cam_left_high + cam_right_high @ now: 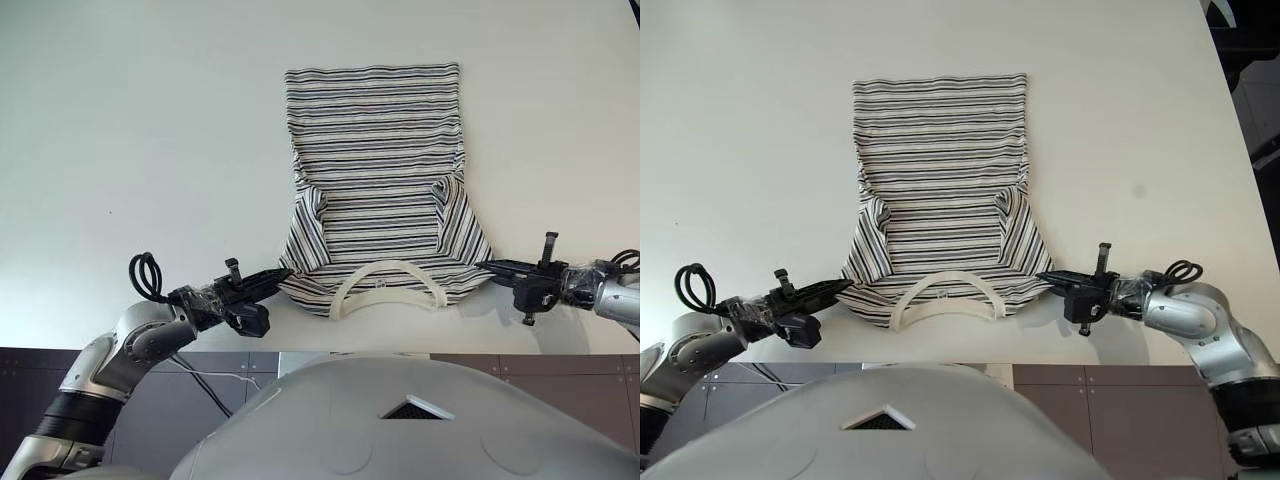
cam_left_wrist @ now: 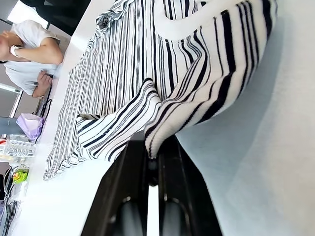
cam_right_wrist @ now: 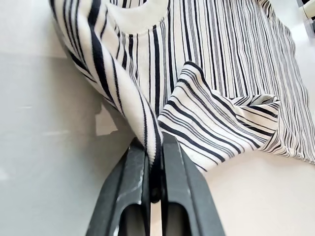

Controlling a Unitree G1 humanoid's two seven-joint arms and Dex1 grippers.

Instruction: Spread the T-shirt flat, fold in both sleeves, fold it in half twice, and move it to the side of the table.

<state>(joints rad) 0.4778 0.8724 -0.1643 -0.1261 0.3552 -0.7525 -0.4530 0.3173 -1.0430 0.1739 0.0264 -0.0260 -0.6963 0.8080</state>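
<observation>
White desk takes up most of the scene, its near edge just in front of the robot. On it the T-shirt lies flat between the 2 arms. Its long axis runs straight away from the robot, with the collar at the near edge and the hem at the far end. Both sleeves are folded in over the body (the 2 flaps sit at a slant on the chest), so the halving folds look to be what is left.

The left pincer is clamped on the near left shoulder corner, and the right pincer on the near right one. Each wrist view shows a pleat of striped cloth pinched between the fingers. Most of the T-shirt therefore lies ahead of both pincers, and neither arm is nearer than the other. The coming fold probably means carrying the shoulder end forward along that long axis toward the hem, both corners moving evenly.

Each forearm lies low along the near edge, pointing inward toward the collar, fingers about level with the desk top.
</observation>
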